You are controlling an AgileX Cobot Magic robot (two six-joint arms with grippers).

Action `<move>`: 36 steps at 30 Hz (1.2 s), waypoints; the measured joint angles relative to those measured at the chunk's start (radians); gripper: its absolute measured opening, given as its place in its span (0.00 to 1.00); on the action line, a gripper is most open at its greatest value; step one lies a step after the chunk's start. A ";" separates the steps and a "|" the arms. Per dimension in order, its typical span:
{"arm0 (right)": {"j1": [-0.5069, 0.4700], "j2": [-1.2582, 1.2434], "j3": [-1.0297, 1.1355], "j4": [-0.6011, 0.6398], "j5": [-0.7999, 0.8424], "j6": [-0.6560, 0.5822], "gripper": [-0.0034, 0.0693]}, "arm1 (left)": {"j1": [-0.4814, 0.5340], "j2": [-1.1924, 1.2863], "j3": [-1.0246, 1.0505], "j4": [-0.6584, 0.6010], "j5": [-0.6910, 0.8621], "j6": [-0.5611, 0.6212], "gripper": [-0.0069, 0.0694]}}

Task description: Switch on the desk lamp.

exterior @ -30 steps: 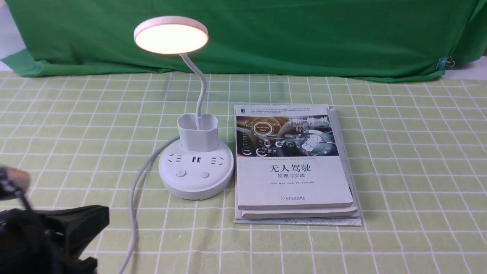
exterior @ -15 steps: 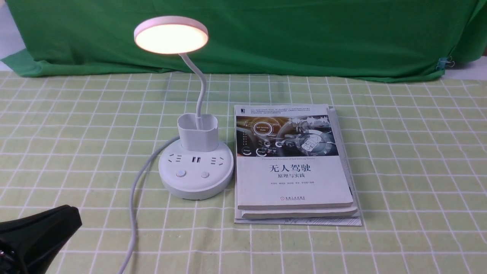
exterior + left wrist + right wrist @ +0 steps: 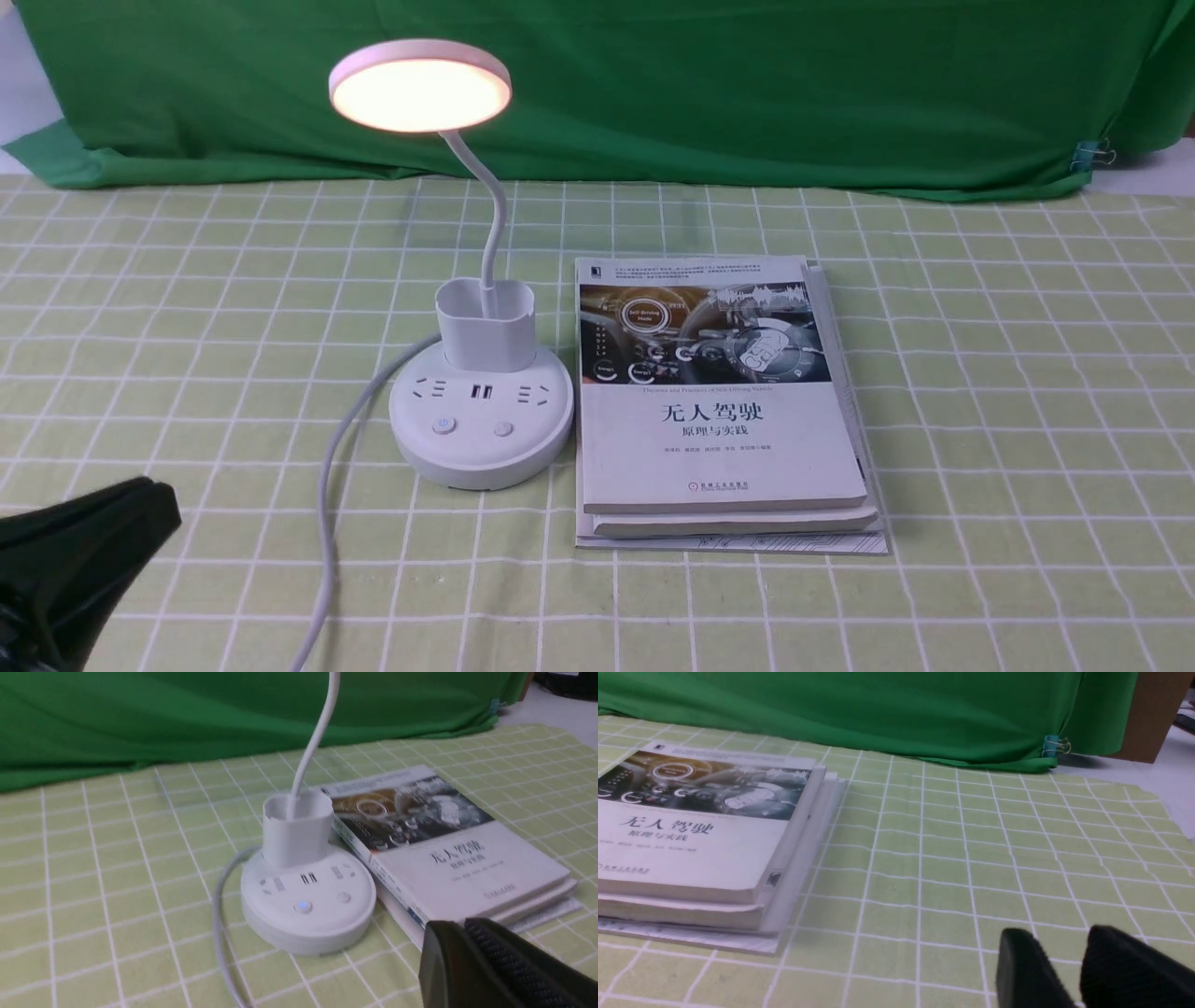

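Note:
The white desk lamp (image 3: 481,411) stands left of centre on the checked cloth. Its round disc head (image 3: 420,86) glows warm white. The left button (image 3: 442,427) on the base shows a small blue light, also seen in the left wrist view (image 3: 302,905). The right button (image 3: 503,429) is unlit. My left gripper (image 3: 140,509) is shut and empty, raised at the front left, well clear of the lamp base (image 3: 308,903). Its fingers (image 3: 448,940) touch each other. My right gripper (image 3: 1057,947) is slightly open and empty over bare cloth; it is out of the front view.
A stack of books (image 3: 719,401) lies right beside the lamp base, also in the right wrist view (image 3: 700,830). The lamp's white cord (image 3: 327,523) runs from the base to the front edge. A green cloth (image 3: 747,84) hangs at the back.
My left gripper has drawn back toward the front left corner, away from the lamp base. The left button's blue light shows now. The lamp head glows in all frames.

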 joint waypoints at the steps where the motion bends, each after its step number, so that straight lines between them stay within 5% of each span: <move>1: 0.000 0.000 0.000 0.000 0.000 0.000 0.38 | 0.000 -0.006 0.011 0.012 -0.038 0.007 0.12; 7: 0.000 0.000 0.000 0.000 0.000 0.000 0.38 | 0.103 -0.168 0.102 0.014 -0.111 0.066 0.12; 13: 0.000 0.000 0.000 0.000 0.000 0.000 0.38 | 0.237 -0.313 0.230 -0.008 -0.015 0.070 0.12; 36: 0.000 0.000 0.000 0.000 0.000 0.000 0.38 | 0.337 -0.334 0.321 -0.008 -0.014 0.089 0.12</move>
